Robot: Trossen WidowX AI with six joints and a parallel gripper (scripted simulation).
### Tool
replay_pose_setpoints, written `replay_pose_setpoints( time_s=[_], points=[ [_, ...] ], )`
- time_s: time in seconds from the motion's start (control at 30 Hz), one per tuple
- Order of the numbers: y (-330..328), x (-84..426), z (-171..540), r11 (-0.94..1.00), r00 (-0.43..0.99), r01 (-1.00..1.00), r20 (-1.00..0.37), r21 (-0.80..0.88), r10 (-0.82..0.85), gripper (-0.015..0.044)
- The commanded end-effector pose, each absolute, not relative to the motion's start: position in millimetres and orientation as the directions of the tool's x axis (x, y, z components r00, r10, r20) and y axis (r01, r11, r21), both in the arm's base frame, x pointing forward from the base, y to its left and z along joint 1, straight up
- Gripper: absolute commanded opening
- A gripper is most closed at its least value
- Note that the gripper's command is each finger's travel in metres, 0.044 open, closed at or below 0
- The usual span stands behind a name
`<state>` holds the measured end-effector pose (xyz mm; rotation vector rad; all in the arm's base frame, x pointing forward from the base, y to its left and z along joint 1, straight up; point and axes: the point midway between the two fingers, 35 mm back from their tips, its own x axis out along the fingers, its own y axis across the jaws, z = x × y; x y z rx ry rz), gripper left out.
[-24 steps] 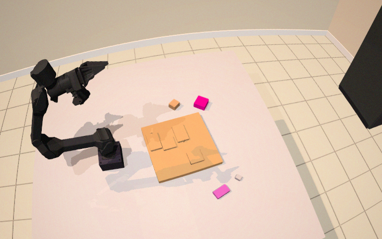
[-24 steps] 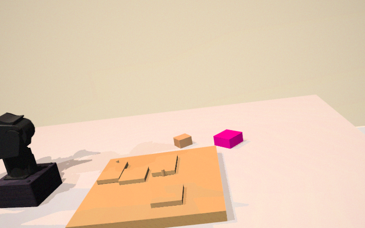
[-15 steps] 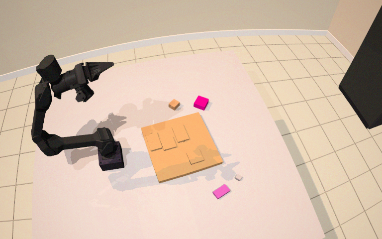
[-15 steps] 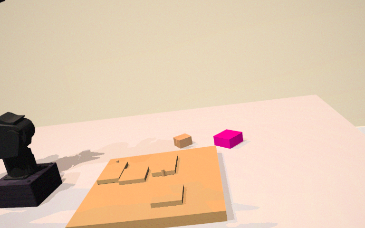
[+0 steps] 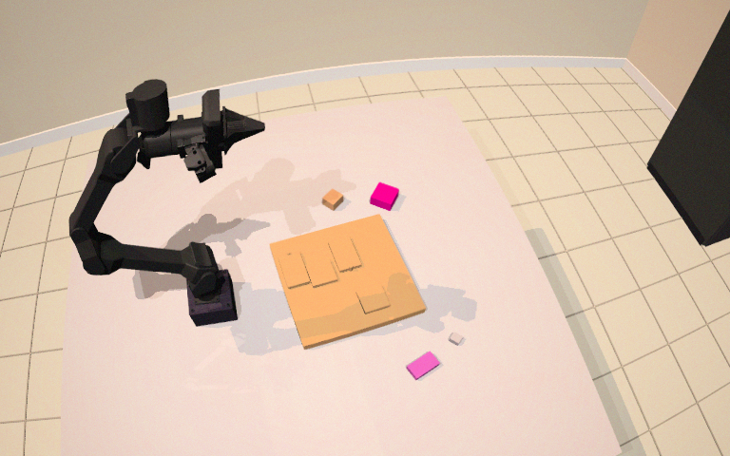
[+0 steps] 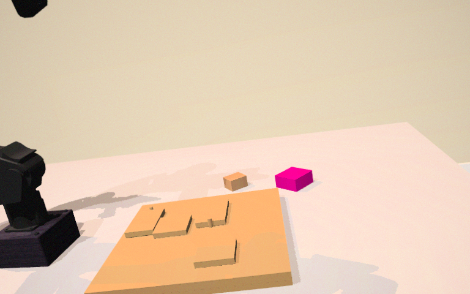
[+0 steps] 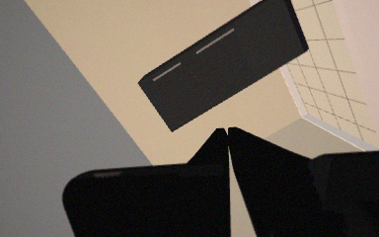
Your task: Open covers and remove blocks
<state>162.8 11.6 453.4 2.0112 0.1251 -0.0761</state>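
Observation:
The orange puzzle board (image 5: 400, 263) (image 6: 259, 222) lies flat on the table. Three raised covers of its colour sit toward its back left: the left one (image 5: 295, 271) (image 6: 142, 224), the middle one (image 5: 321, 270) (image 6: 173, 225) and the right one (image 5: 345, 255) (image 6: 212, 212). A fourth cover (image 5: 374, 300) (image 6: 216, 255) sits nearer the front. I can make out no well opening. An orange-brown block (image 5: 333, 199) (image 6: 235, 182) and a magenta block (image 5: 383, 196) (image 6: 294, 179) rest behind the board; a pink block (image 5: 423, 365) and a small pale block (image 5: 455, 338) rest in front. My gripper (image 5: 262, 126) (image 7: 226, 136) is shut, empty, raised high, away from the board.
The arm's dark base (image 5: 212, 309) (image 6: 38, 239) stands left of the board on the pale pink table (image 5: 484, 408) (image 6: 374, 193). A black cabinet (image 5: 694, 144) (image 7: 222, 69) stands beyond the table at the right. The arm's shadows cross the board's front part.

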Motion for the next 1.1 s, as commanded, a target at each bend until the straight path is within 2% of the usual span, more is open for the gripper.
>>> replay_pose_setpoints(
  time_s=[0.0, 0.5, 1.07],
  points=[
    [15, 186, 438, -0.297, 0.98, 0.197, -0.193, 0.934, 0.043, 0.0],
    [13, 251, 386, 0.099, 0.906, 0.423, -0.423, 0.901, -0.021, 0.0],
    [0, 309, 312, 0.522, 0.753, 0.584, -0.655, 0.621, -0.064, 0.0]
  ],
)
